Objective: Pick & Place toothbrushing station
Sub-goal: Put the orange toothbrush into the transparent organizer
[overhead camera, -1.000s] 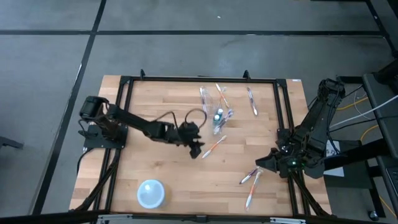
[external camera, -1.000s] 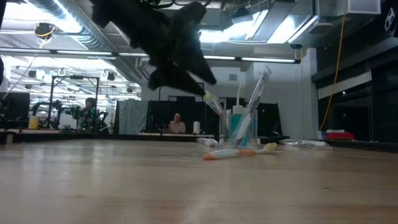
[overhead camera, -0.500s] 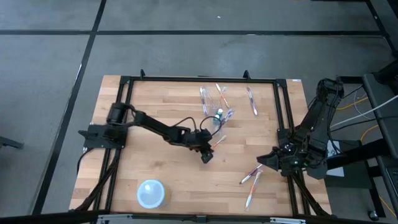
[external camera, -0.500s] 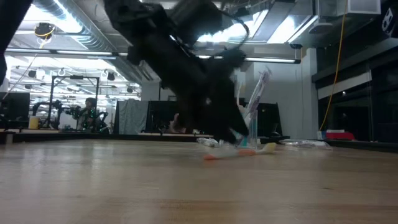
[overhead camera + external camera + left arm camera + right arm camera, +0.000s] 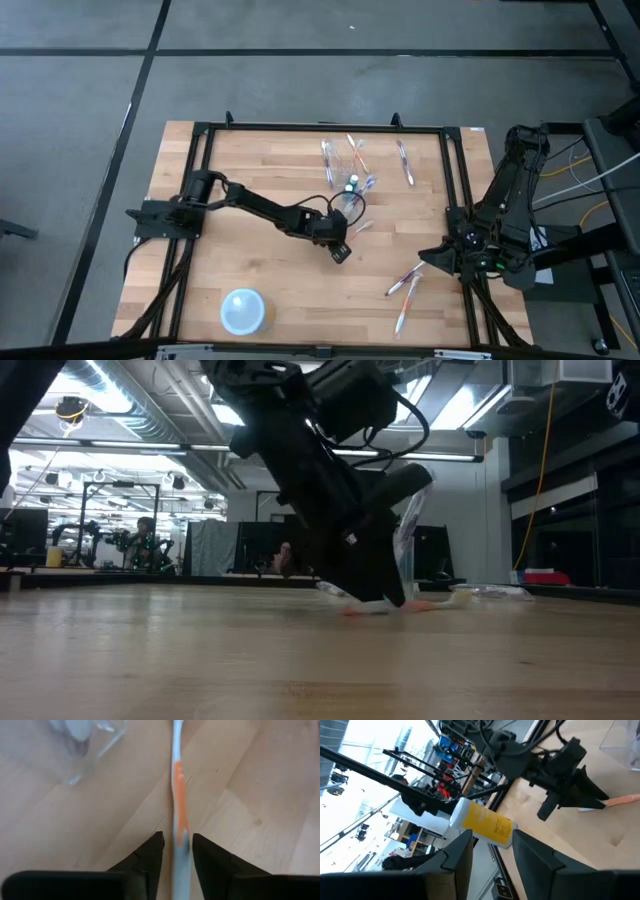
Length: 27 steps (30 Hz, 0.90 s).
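Note:
A white toothbrush with an orange accent [image 5: 360, 227] lies flat on the wooden table, just near of the clear plastic cup [image 5: 351, 186]. The cup stands upright and holds the teal tube and a few toothbrushes. My left gripper [image 5: 341, 250] is down at the table and closing on this toothbrush's handle; it also shows in the low view [image 5: 384, 598] and in the left wrist view [image 5: 178, 836]. My right gripper [image 5: 432, 258] is open and empty at the table's right side. My left gripper has the toothbrush's handle [image 5: 179, 826] between its two fingers [image 5: 151, 856], at the near end of the orange stripe. The fingers slant down from the table's left and stand one on each side of the handle. The toothbrush lies on the table.
Several loose toothbrushes lie around: some at the far side [image 5: 327, 158] [image 5: 404, 161] and some near the right arm [image 5: 404, 283]. A pale blue round bowl [image 5: 243, 310] sits at the near left. A black frame [image 5: 300, 127] borders the table.
My left gripper has gone toward the table's right and near edges and down to the table, onto the orange toothbrush. The toothbrush has slid a little toward the table's right edge and still lies flat.

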### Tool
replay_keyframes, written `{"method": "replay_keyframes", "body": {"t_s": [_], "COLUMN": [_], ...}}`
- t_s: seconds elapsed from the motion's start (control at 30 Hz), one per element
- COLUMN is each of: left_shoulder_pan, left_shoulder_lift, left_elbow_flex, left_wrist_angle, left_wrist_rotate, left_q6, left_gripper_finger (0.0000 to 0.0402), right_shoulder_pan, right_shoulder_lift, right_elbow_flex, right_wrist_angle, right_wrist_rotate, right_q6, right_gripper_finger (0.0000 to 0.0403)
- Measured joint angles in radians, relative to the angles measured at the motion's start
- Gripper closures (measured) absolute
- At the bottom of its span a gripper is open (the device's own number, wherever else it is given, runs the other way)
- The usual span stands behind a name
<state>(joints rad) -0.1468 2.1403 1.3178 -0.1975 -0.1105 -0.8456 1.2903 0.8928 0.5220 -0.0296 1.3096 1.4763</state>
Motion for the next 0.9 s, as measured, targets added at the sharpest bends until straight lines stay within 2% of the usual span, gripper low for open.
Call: {"method": "replay_keyframes", "body": {"t_s": [0.1,0.2,0.3,0.37,0.57,0.7,0.8,0.9], "left_shoulder_pan": [-0.015,-0.023,-0.048,-0.065,-0.145,-0.223,-0.265,-0.267], "left_shoulder_lift": [-0.001,-0.012,-0.042,-0.063,-0.141,-0.219,-0.279,-0.308], "left_elbow_flex": [0.000,0.000,0.000,0.000,-0.022,-0.067,-0.073,-0.088], "left_wrist_angle": [-0.035,-0.068,-0.171,-0.251,-0.523,-0.594,-0.630,-0.660], "left_wrist_rotate": [-0.009,0.027,0.061,0.053,-0.065,-0.149,-0.189,-0.228], "left_q6": [-0.043,-0.103,-0.133,-0.132,-0.195,-0.286,-0.334,-0.335], "left_gripper_finger": [0.0337,0.0379,0.0389,0.0390,0.0393,0.0394,0.0367,0.0321], "right_shoulder_pan": [0.011,0.017,0.017,0.017,0.017,0.017,0.017,0.017], "right_shoulder_lift": [0.000,0.000,0.003,0.005,0.022,0.055,0.087,0.120], "right_elbow_flex": [0.000,0.000,0.000,0.000,0.000,0.000,0.000,0.000], "right_wrist_angle": [0.001,0.006,0.041,0.067,0.090,0.118,0.143,0.174], "right_wrist_rotate": [0.029,0.046,0.047,0.048,0.072,0.075,0.090,0.090], "right_q6": [0.000,-0.003,-0.028,-0.054,-0.084,-0.081,-0.071,-0.068], "right_gripper_finger": [0.0261,0.0261,0.0261,0.0261,0.0261,0.0261,0.0261,0.0261]}}
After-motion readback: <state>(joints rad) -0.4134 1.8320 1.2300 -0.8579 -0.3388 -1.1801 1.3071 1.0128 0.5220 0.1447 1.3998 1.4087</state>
